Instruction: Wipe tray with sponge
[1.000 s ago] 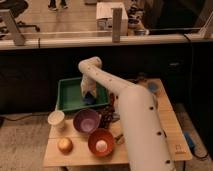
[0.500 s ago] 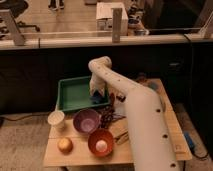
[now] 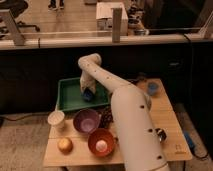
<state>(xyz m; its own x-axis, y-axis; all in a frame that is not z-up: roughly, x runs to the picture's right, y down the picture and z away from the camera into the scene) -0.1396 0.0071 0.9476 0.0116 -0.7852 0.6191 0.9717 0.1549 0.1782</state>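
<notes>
The green tray (image 3: 69,97) lies at the back left of the wooden table. My arm comes up from the lower right, bends at an elbow above the tray and reaches down into it. My gripper (image 3: 88,93) is over the tray's right half, shut on the small blue sponge (image 3: 89,95), which it presses against the tray floor. The arm's long link hides the fingers' upper part and part of the tray's right side.
In front of the tray stand a white cup (image 3: 56,120), a purple bowl (image 3: 86,121), an orange bowl (image 3: 101,142) and a round yellow fruit (image 3: 64,145). Dark grapes (image 3: 106,117) lie beside the purple bowl. A small blue cup (image 3: 152,89) sits at the back right.
The gripper with the sponge slid right across the tray floor, then back left to near where it was a second ago. The elbow swung with it.
</notes>
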